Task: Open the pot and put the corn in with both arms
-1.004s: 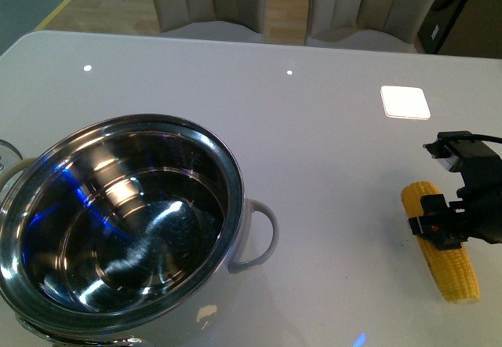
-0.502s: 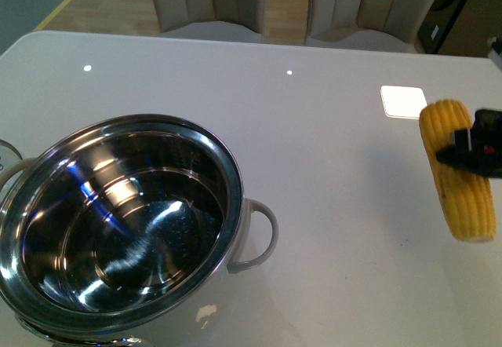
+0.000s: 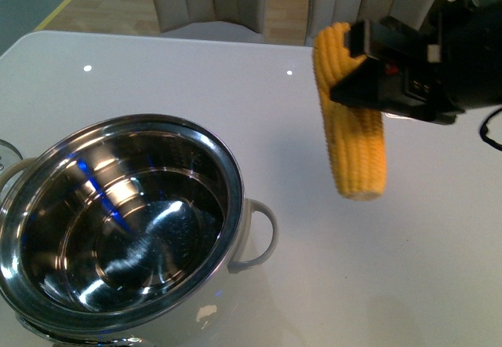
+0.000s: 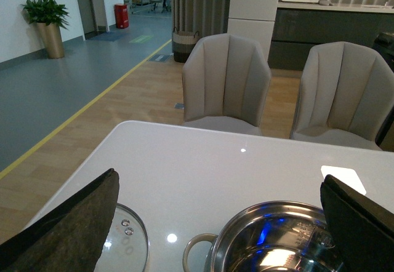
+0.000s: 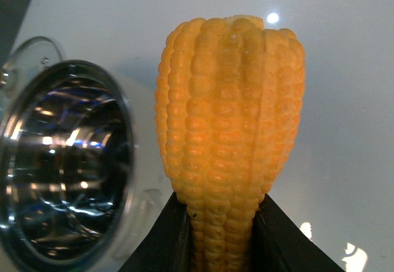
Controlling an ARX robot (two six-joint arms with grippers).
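Observation:
The pot (image 3: pixel 233 176) stands open and empty at the front left of the white table, its steel inside shining. My right gripper (image 3: pixel 357 76) is shut on the corn (image 3: pixel 357 147) and holds it in the air, hanging tip down, to the right of the pot and clear of its rim. In the right wrist view the corn (image 5: pixel 231 118) stands between the black fingers (image 5: pixel 169 235), with the pot (image 5: pixel 123 130) to one side. My left gripper (image 4: pixel 218 183) is open and empty held back short of the pot.
A glass lid (image 4: pixel 129 241) lies flat on the table to the left of the pot; it also shows in the right wrist view (image 5: pixel 24 53). Two grey chairs (image 4: pixel 226 81) (image 4: pixel 345 93) stand beyond the table's far edge.
My right gripper has lifted the corn off the table at the right and carried it up and left toward the pot. The pot has not moved.

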